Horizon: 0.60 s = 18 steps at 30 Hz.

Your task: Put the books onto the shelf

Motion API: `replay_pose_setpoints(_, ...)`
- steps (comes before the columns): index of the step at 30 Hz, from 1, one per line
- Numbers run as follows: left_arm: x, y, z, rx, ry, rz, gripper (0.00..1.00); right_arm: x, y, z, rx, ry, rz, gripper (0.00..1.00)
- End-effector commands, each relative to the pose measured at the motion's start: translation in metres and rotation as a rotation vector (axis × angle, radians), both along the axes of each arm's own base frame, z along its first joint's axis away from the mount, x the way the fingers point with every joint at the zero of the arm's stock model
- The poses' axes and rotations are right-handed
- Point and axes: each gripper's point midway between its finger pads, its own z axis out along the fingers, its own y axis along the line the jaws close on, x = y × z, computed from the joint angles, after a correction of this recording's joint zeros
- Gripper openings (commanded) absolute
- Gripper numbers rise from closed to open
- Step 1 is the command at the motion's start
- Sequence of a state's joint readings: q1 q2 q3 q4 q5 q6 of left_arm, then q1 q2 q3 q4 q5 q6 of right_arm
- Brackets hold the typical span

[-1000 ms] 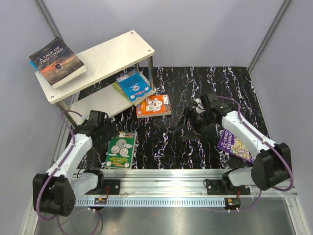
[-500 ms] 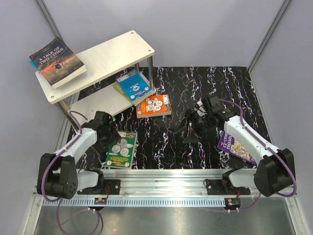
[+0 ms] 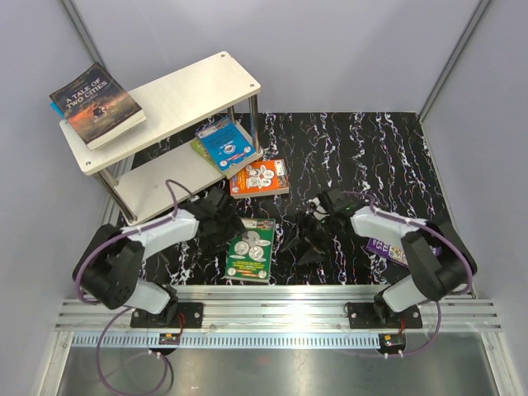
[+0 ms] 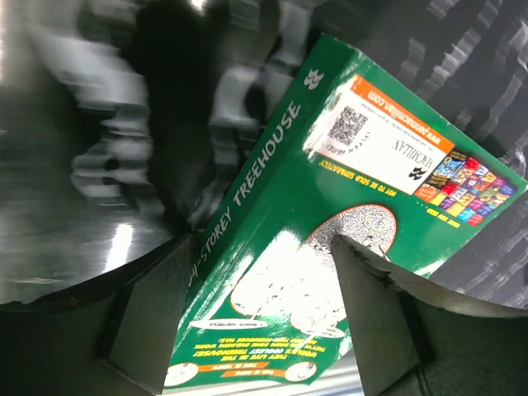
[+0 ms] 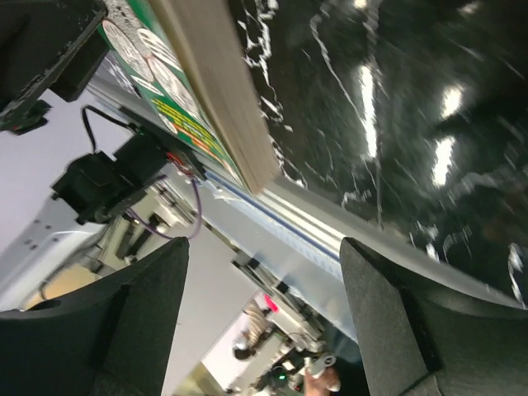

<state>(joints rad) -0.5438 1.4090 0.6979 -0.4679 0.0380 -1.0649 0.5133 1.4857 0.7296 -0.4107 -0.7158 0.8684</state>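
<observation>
Probably best to pinch the light, slick green Treehouse paperback [image 3: 251,248] at its spine, with left gripper [image 4: 257,247] and right gripper [image 5: 262,247] gaping empty.

Marbled table [image 3: 355,148] carries shelf [image 3: 190,91], green book [image 3: 252,249], orange book [image 3: 259,178], purple book [image 3: 382,246]; dark book [image 3: 96,105], blue book [image 3: 224,142] on shelf.

Purple book [image 3: 386,247] mostly hidden under right arm [image 3: 375,221], green book [image 5: 161,78] cut off above, tabletop [image 4: 82,165] seemingly motion-blurred.
</observation>
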Motion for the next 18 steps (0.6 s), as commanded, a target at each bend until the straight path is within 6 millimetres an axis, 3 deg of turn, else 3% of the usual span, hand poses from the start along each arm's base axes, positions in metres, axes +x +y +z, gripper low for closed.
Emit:
replay_pose_setpoints(1, -0.018, -0.027, -0.019, 0.013, 0.112, -0.042, 0.76, 0.024, 0.036, -0.009, 0.061, -0.12, 0.031, 0.81)
replay_pose_setpoints(5, -0.007, -0.064, -0.005, -0.037, 0.099, -0.093, 0.76, 0.023, 0.049, -0.041, 0.055, -0.079, 0.049, 0.81)
replay_pose_setpoints(10, -0.008, -0.099, 0.008, -0.201, 0.081, -0.081, 0.75, 0.024, 0.053, -0.043, 0.081, -0.1, 0.056, 0.7)
replay_pose_setpoints(14, -0.012, -0.121, 0.016, -0.304, 0.047, -0.097, 0.72, 0.029, 0.053, -0.023, 0.078, -0.161, 0.074, 0.35)
replay_pose_setpoints(15, -0.017, -0.126, 0.019, -0.324, 0.049, -0.111, 0.71, 0.031, 0.053, -0.018, 0.076, -0.183, 0.082, 0.21)
replay_pose_setpoints(18, -0.024, -0.133, 0.027, -0.348, 0.03, -0.144, 0.7, 0.036, 0.052, 0.006, 0.073, -0.24, 0.095, 0.0)
